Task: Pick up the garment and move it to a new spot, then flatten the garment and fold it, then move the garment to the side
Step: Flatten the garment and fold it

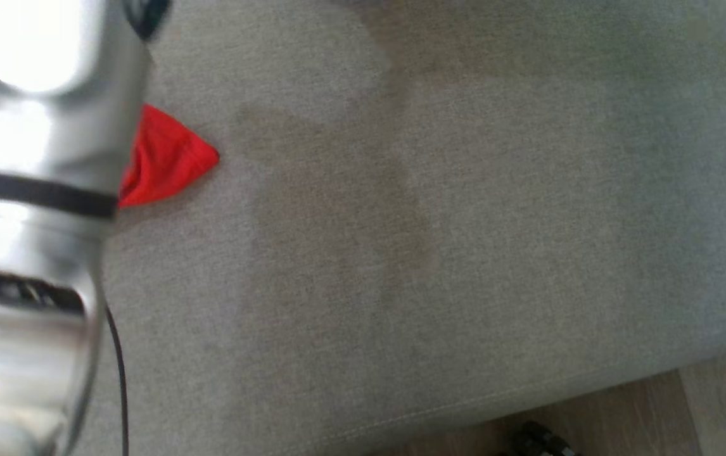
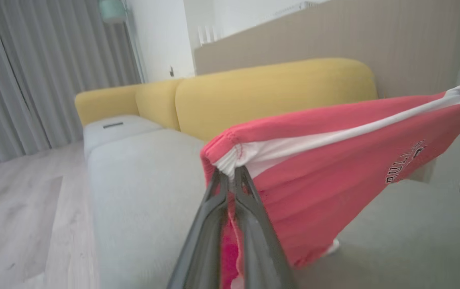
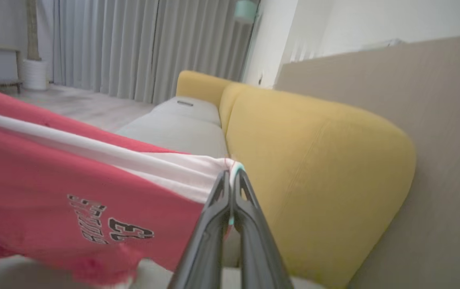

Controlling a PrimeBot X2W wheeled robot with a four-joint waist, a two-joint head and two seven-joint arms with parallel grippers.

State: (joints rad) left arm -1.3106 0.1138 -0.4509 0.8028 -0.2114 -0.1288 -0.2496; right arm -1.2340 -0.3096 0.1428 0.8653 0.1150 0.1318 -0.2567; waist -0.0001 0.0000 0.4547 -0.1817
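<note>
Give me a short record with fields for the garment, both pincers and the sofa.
garment: red, black lettering, stretched in the air between both pincers
waistband: white, pulled taut
left pincer: shut on one waistband end
right pincer: shut on the other end
seat: grey, below the garment
backrest: yellow, behind the seat
garment touching seat: cannot tell

The right tool (image 3: 232, 176), dark fingers pressed together, grips the white-banded edge of a red fabric garment (image 3: 53, 188) with black lettering, stretched taut above a grey sofa seat (image 3: 174, 132) beside its yellow padded backrest (image 3: 314, 160).
</note>
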